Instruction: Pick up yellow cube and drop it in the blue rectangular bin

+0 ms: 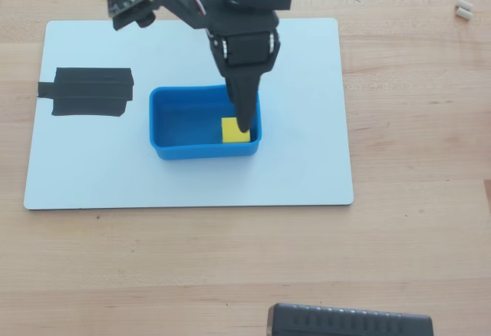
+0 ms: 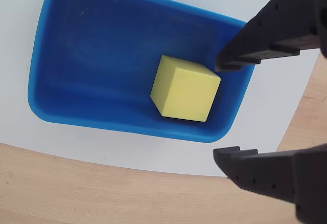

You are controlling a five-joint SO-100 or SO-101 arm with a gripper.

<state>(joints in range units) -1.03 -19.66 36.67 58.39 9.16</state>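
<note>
Yellow cube: the yellow cube (image 1: 235,130) lies inside the blue rectangular bin (image 1: 173,113), on its floor, close to the right end wall in the overhead view; in the wrist view the yellow cube (image 2: 185,87) sits free, with blue floor visible around it.
Blue bin: a shallow tub with rounded corners, standing on a white board (image 1: 307,106); the wrist view shows the blue rectangular bin (image 2: 92,55) from above, its rim unbroken.
Gripper: the gripper (image 2: 225,110) has its jaws partly open, holding nothing (the cube lies below and to their left in the wrist view, touching neither finger).
Arm: in the overhead view the black gripper (image 1: 245,125) points down over the bin's right half, its tip partly covering the cube.
Board: the white board rests on a light wooden table (image 1: 414,236).
Tape: a black tape patch (image 1: 88,92) is stuck at the board's left edge, slightly apart from the bin.
</note>
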